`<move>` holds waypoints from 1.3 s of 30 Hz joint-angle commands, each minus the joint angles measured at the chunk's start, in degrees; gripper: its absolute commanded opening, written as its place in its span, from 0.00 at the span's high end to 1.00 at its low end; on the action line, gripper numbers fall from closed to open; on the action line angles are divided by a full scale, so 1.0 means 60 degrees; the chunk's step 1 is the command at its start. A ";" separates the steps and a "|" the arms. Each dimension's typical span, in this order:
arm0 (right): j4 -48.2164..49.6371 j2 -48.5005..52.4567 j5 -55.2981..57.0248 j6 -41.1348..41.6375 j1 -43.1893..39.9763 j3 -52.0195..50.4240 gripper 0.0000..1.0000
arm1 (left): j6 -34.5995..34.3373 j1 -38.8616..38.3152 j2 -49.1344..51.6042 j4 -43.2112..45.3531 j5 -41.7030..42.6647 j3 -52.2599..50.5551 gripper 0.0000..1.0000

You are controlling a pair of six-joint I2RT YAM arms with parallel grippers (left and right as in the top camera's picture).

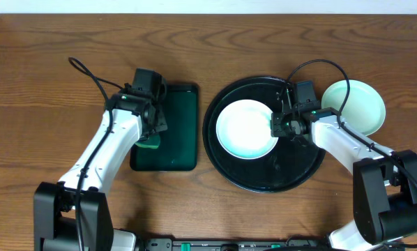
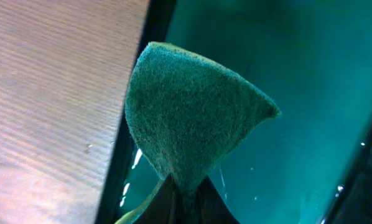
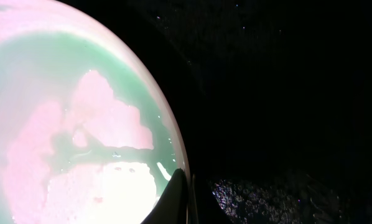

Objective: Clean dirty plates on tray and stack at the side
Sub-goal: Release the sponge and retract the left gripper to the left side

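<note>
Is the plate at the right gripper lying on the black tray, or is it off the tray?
On the tray. In the overhead view the plate sits within the tray's rim, with black surface showing around it.

Twin white-and-black arms with dark, narrow fingers

The left arm (image 1: 109,143) and the right arm (image 1: 341,143) share one build: smooth white shells on the long links and black housings at the joints. Each rises from a boxy black block, the left base (image 1: 62,210) at 7 o'clock in the overhead view and the right base (image 1: 386,199) at 5 o'clock. A thin black left cable (image 1: 90,74) loops off at 10 o'clock, and a matching right cable (image 1: 320,62) arcs at 2 o'clock. A small green light (image 1: 310,109) glows on the right wrist. Seen close, the left gripper (image 2: 186,205) and the right gripper (image 3: 183,200) end in dark, tapering fingers.
</note>
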 commanded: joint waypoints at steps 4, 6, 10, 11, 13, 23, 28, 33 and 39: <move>0.0025 0.0091 -0.0288 -0.0095 0.0182 -0.0069 0.99 | -0.0368 0.0040 0.0011 0.0838 0.0707 -0.0754 0.93; 0.0025 0.0091 -0.0288 -0.0095 0.0182 -0.0069 0.99 | -0.0364 0.0044 0.0011 0.1126 0.0725 -0.0958 0.93; 0.0029 0.0091 -0.0288 -0.0095 0.0182 -0.0069 0.99 | -0.0364 0.0044 0.0011 0.1490 0.0721 -0.1311 0.92; 0.0033 0.0091 -0.0288 -0.0095 0.0182 -0.0069 0.99 | -0.0361 0.0044 0.0011 0.1486 0.0721 -0.1319 0.92; 0.0033 0.0091 -0.0288 -0.0095 0.0182 -0.0069 0.99 | -0.0364 0.0044 0.0007 0.1490 0.0721 -0.1315 0.76; 0.0029 0.0091 -0.0284 -0.0098 0.0182 -0.0069 0.99 | -0.0321 0.0044 -0.0499 0.0685 0.0718 -0.0306 0.30; 0.0025 0.0091 -0.0288 -0.0098 0.0182 -0.0069 0.99 | -0.0324 0.0215 -0.1348 -0.0022 0.0714 0.0681 0.24; 0.0025 0.0091 -0.0288 -0.0098 0.0182 -0.0069 0.99 | -0.0324 0.1140 -0.2302 -0.0521 0.0714 0.1260 0.20; 0.0029 0.0091 -0.0288 -0.0095 0.0182 -0.0069 0.99 | -0.0324 0.2900 -0.3118 -0.0707 0.0718 0.1322 0.19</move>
